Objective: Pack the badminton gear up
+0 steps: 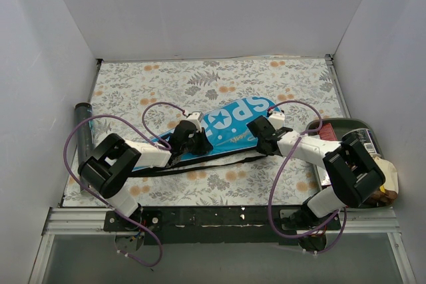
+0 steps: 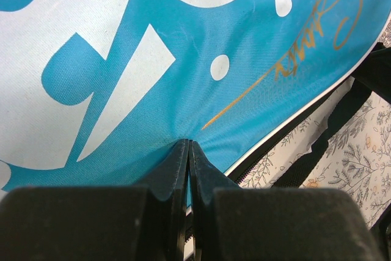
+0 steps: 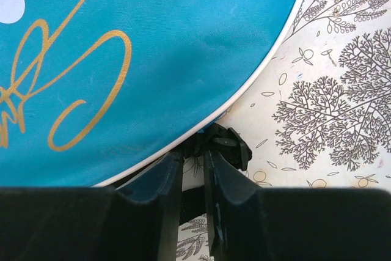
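Two grippers are working along the near edge of the blue cover [image 1: 233, 124], which is lying slantwise across the middle of the flowered cloth [image 1: 200, 78], lettered face up. The left gripper [image 2: 188, 145] is pinching a fold of the blue fabric between fully closed jaws, the cloth puckering at their tips, probably to anchor the cover while the other arm is working. The right gripper [image 3: 194, 154] is sitting at the cover's white-piped rim with its jaws a narrow way apart and a small black tab [image 3: 226, 142], likely the zip pull, right at their tips; whether they are nipping it cannot be told. The black tube [image 1: 83, 128] is lying well apart at the cloth's left edge, not yet packed. No rackets or shuttlecocks are showing.
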Robot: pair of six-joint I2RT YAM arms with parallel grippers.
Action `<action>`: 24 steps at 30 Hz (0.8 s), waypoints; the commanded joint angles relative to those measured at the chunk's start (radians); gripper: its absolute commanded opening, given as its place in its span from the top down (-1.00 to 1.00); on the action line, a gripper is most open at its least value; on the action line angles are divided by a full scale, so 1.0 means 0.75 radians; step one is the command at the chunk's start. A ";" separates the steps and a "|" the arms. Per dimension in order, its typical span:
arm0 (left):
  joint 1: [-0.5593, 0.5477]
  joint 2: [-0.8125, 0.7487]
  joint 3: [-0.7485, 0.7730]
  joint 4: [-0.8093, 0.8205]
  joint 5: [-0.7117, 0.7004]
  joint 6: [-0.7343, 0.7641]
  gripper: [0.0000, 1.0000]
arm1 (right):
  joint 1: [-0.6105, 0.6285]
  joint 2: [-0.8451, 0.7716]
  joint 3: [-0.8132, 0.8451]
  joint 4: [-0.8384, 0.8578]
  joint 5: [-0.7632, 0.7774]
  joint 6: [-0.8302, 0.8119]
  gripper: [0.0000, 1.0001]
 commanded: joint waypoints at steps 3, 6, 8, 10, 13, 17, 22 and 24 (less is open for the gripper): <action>-0.029 0.073 -0.056 -0.232 0.008 0.044 1.00 | -0.038 0.122 -0.089 -0.202 -0.013 -0.055 0.59; -0.029 0.079 -0.052 -0.230 0.012 0.044 1.00 | -0.042 0.131 -0.087 -0.196 -0.015 -0.065 0.78; -0.029 0.079 -0.054 -0.228 0.012 0.044 1.00 | -0.042 0.141 -0.087 -0.193 -0.019 -0.071 0.88; -0.029 0.079 -0.056 -0.228 0.012 0.044 1.00 | -0.044 0.153 -0.085 -0.187 -0.021 -0.075 0.97; -0.029 0.079 -0.058 -0.228 0.010 0.046 1.00 | -0.044 0.155 -0.084 -0.181 -0.032 -0.088 0.97; -0.029 0.083 -0.056 -0.228 0.014 0.046 1.00 | -0.042 0.124 -0.103 -0.128 -0.072 -0.147 0.97; -0.029 0.099 -0.042 -0.226 0.020 0.050 1.00 | 0.031 0.120 -0.068 -0.081 -0.130 -0.216 0.97; -0.031 0.105 -0.035 -0.224 0.022 0.050 1.00 | 0.066 0.141 -0.034 -0.083 -0.136 -0.216 0.97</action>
